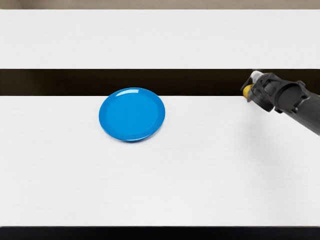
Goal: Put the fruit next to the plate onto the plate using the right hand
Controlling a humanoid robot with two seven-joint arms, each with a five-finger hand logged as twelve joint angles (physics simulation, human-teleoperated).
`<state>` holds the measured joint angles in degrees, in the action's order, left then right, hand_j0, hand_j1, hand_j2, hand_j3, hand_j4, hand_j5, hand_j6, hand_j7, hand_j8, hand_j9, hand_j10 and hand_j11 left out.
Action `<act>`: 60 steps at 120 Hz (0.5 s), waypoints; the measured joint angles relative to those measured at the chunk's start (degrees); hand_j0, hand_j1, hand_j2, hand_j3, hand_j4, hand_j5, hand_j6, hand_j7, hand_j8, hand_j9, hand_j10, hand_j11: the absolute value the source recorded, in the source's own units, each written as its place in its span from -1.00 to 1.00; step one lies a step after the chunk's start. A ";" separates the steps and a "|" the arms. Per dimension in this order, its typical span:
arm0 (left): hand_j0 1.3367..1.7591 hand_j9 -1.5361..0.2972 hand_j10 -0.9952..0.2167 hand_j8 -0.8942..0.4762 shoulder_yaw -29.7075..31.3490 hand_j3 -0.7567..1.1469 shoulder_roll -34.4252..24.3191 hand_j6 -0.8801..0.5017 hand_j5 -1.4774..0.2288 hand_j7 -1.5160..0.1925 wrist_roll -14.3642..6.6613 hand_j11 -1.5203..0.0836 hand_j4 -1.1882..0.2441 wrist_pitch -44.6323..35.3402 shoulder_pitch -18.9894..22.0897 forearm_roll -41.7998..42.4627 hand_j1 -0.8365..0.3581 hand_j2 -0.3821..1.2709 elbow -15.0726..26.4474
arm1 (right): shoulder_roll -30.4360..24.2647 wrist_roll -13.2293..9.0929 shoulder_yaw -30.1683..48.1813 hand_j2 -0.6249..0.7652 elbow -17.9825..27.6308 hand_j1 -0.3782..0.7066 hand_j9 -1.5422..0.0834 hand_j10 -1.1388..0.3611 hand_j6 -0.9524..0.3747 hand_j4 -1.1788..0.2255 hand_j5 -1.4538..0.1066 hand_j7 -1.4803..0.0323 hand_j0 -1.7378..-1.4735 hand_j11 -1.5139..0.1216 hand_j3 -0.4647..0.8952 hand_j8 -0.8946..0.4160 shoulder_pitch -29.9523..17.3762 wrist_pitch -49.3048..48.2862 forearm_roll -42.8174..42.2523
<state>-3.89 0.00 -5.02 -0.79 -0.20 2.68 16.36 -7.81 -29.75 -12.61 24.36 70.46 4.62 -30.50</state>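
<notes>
Plate (pixel 131 114): one, blue, round, bare, flat on the desk (pixel 200 170), left of centre.

Fruit (pixel 247 91): one, yellow, only a small patch showing at the left side of the right hand (pixel 260 89); kind not discernible. It sits at the far edge of the desk, by the dark gap (pixel 150 81), well apart from the plate and to its right. Not on the plate.

Right hand: one, dark, at the end of an arm (pixel 300 106) that enters from the right edge. It covers most of the fruit. Whether it is closed on the fruit or merely beside it cannot be told from this view.

Left arm: none in view.

Desk: one white surface in front, with a second white band behind the gap.

Step in hand, as judged: the pick-up, either the approach to the fruit or the grasp itself. Carry and placing are not yet done.

Next move, as judged: a firm hold on the fruit and a lift clear of the desk. Then a long carry leftward to above the plate and a low release near its middle, so that the fruit does not roll over the shallow rim.
</notes>
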 joint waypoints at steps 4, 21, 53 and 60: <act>0.52 0.67 0.64 0.30 0.02 -0.20 0.00 0.27 0.73 0.77 0.00 0.89 0.65 0.00 -0.02 0.01 0.98 -0.54 -0.01 | -0.08 -0.47 0.76 -0.13 0.02 0.43 -0.40 0.08 0.22 -0.14 -0.12 -0.30 -0.41 -0.40 -0.32 0.28 0.01 -0.39 0.00; 0.52 0.67 0.64 0.30 0.06 -0.20 0.00 0.27 0.73 0.77 -0.01 0.89 0.65 0.00 -0.05 0.04 0.98 -0.54 -0.02 | -0.56 -1.32 2.54 0.04 -0.03 0.52 -0.44 0.10 0.23 -0.15 -0.23 -0.29 -0.41 -0.39 -0.32 0.30 0.15 -1.31 0.55; 0.52 0.67 0.64 0.30 -0.05 -0.20 0.00 0.27 0.73 0.77 0.01 0.89 0.65 0.01 0.02 -0.04 0.98 -0.54 0.01 | -0.74 -4.22 5.99 0.43 0.12 0.34 -0.45 -0.26 -0.13 -0.42 -0.49 -0.37 -0.37 -0.49 -0.32 -0.09 5.85 -4.18 2.36; 0.52 0.67 0.64 0.30 -0.06 -0.20 0.00 0.27 0.73 0.77 0.01 0.89 0.65 0.01 0.02 -0.04 0.98 -0.54 0.00 | -0.56 -4.65 8.84 0.44 0.17 0.30 -0.47 -0.33 -0.18 -0.46 -0.50 -0.42 -0.36 -0.51 -0.32 -0.15 7.91 -8.20 2.81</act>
<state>-3.95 0.00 -5.01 -0.78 -0.19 2.64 16.36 -8.37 -34.40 -3.77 24.53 78.36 -3.58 -27.69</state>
